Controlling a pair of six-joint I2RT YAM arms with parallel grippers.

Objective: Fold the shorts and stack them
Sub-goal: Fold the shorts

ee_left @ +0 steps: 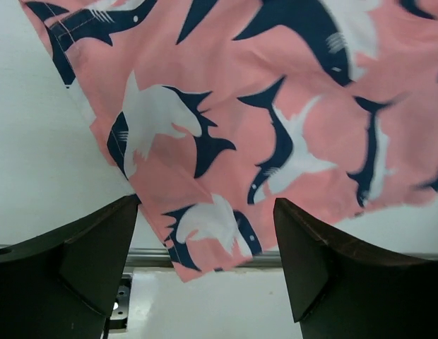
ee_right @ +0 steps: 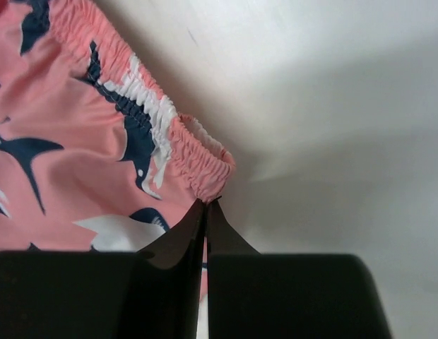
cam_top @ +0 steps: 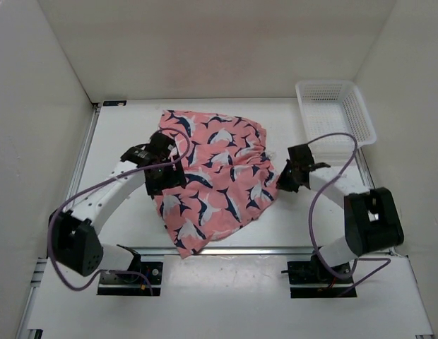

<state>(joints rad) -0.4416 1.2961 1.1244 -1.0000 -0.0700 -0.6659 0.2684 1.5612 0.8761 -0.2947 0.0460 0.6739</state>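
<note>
The coral-pink shorts [cam_top: 219, 169] with navy-and-white sharks lie spread out in the middle of the table, one corner reaching the near rail. My left gripper [cam_top: 166, 182] hangs open just above their left part. In the left wrist view the fabric [ee_left: 275, 106] runs under and between the wide-apart fingers [ee_left: 99, 247], and nothing is pinched. My right gripper [cam_top: 280, 186] is at the shorts' right edge. In the right wrist view it [ee_right: 208, 202] is shut on the corner of the gathered elastic waistband [ee_right: 198, 159].
A white mesh basket [cam_top: 365, 121] stands at the back right corner, beside the right wall. White walls enclose the table on three sides. A metal rail [cam_top: 289, 249] runs along the near edge, just beyond both arm bases.
</note>
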